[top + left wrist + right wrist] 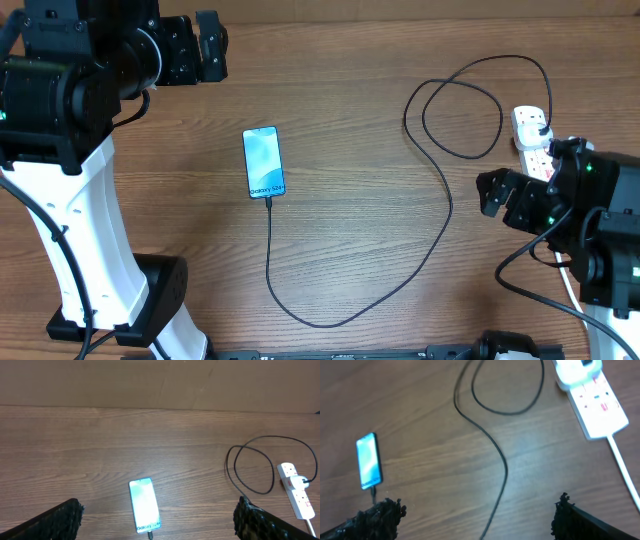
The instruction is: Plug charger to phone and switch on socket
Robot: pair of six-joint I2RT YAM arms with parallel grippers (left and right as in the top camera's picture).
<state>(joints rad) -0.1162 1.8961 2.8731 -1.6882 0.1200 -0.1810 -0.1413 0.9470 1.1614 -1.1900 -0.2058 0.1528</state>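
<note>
The right gripper (472, 517) hangs empty with its fingers spread wide, well above the tabletop (360, 90) just short of the socket (530, 135). The socket lies at the right edge of the overhead view, partly hidden under that arm. The left gripper (205, 48) is likewise spread wide and holds nothing; it sits up at the far left, well apart from everything. The phone (263, 162) lies flat near the middle-left of the tabletop, its screen lit pale blue and the white text strip at the near end. The charger (445, 215) runs from that near end, where its connector tip (268, 200) meets the phone's edge and looks seated, though the joint is too small to be sure. From there it sweeps down and round to the right, rises, makes a loose loop and ends in a white plug (540, 127) standing in the far end of the socket. So the plugging-in appears done at both ends. Whether the switch is on I cannot tell: the red markings on the strip show in the right wrist view, but not their position. If it is still off, pressing it is what remains, and the right arm is the nearer one for it.
</note>
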